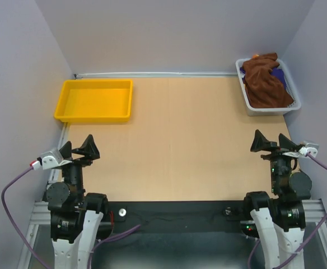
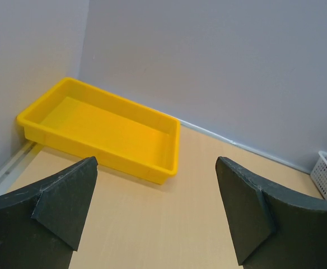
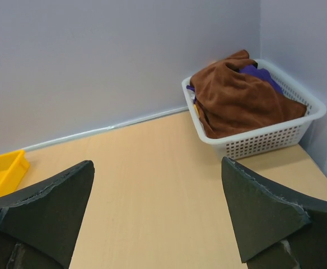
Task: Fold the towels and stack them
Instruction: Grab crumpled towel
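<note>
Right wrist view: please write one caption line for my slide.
Open right pincer facing a white mesh basket heaped with a brown towel, a purple towel peeking out.

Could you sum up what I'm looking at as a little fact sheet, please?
Towels: brown towel heaped over purple towel, unfolded
Container: white mesh basket, far right corner of the table
Yellow tray: far left corner, nothing inside
Left gripper: open, holding nothing
Right gripper: open, holding nothing
</note>
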You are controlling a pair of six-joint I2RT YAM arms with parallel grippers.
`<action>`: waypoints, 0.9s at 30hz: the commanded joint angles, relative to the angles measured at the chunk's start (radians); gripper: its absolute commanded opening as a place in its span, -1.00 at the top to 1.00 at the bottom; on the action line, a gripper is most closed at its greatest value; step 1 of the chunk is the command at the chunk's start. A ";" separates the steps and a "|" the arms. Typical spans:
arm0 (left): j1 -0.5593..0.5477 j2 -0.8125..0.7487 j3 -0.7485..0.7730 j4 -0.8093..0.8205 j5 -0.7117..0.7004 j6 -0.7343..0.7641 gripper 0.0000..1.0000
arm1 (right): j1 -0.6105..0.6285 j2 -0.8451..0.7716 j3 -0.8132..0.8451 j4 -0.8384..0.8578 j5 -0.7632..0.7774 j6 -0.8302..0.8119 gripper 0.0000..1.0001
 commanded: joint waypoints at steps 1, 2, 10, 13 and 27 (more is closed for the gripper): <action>-0.002 -0.106 0.006 0.077 0.023 0.008 -0.97 | 0.009 0.035 0.018 0.012 0.091 0.028 -1.00; -0.002 -0.092 0.012 0.075 0.026 0.004 -0.97 | 0.009 0.046 0.030 0.012 0.128 0.033 -1.00; -0.003 0.202 0.096 0.026 0.072 -0.065 -0.97 | 0.008 0.393 0.166 0.038 0.154 0.100 -1.00; -0.003 0.295 0.108 0.035 0.116 -0.059 -0.97 | 0.009 0.675 0.266 0.041 0.226 0.148 -1.00; -0.002 0.505 0.017 0.198 0.237 -0.001 -0.97 | -0.087 1.605 0.913 0.041 0.472 0.106 -1.00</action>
